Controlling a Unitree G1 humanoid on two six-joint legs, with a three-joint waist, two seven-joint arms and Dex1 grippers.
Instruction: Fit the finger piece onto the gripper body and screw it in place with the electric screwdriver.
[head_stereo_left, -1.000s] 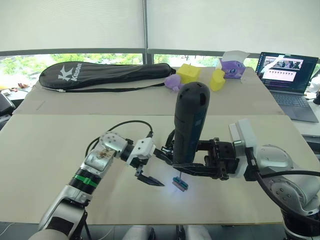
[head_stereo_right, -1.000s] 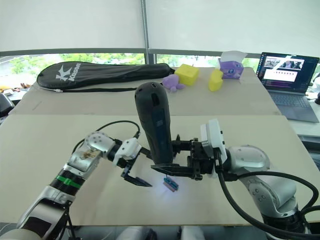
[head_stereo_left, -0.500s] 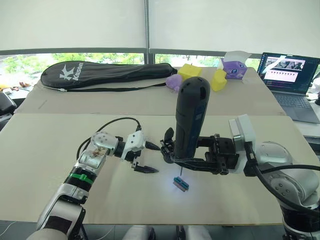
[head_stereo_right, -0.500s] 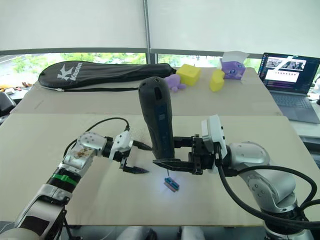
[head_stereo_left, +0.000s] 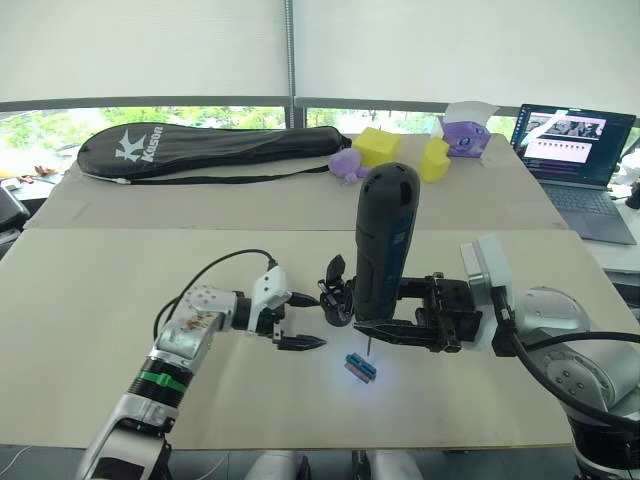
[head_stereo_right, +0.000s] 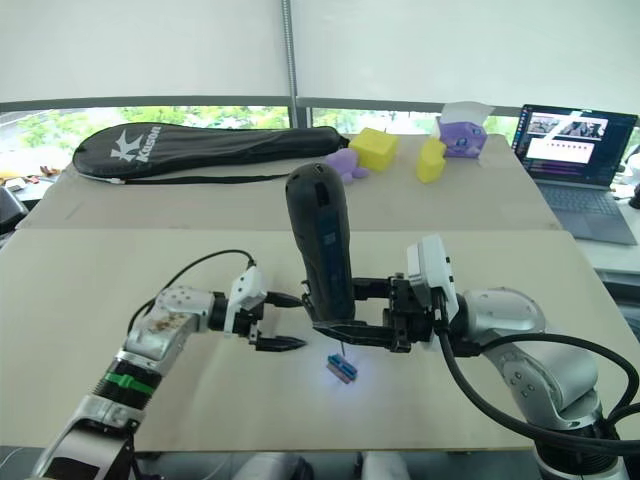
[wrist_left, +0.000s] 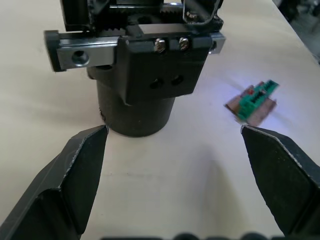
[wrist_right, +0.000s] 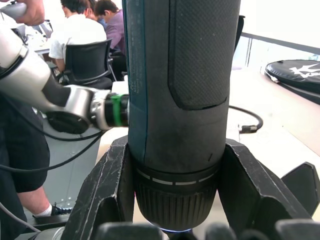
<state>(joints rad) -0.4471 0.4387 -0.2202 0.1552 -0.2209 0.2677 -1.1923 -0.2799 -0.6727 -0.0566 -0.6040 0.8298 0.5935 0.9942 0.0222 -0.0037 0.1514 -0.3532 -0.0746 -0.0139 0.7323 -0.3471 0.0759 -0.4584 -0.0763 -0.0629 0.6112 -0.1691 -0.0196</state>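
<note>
Gripping the dark grey electric screwdriver (head_stereo_left: 384, 245) upright, right claw (head_stereo_left: 392, 327), left claw (wrist_left: 175, 175) spread, facing the black gripper body (wrist_left: 137, 75).

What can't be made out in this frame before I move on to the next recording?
- The gripper body: in the left wrist view its top is cut off by the picture's edge; in the eye views the electric screwdriver partly covers it.
- The finger piece: I cannot pick it out on the table.
- The screwdriver's bit: hidden behind the right gripper in the right wrist view.
- The green block: too small to read.
</note>
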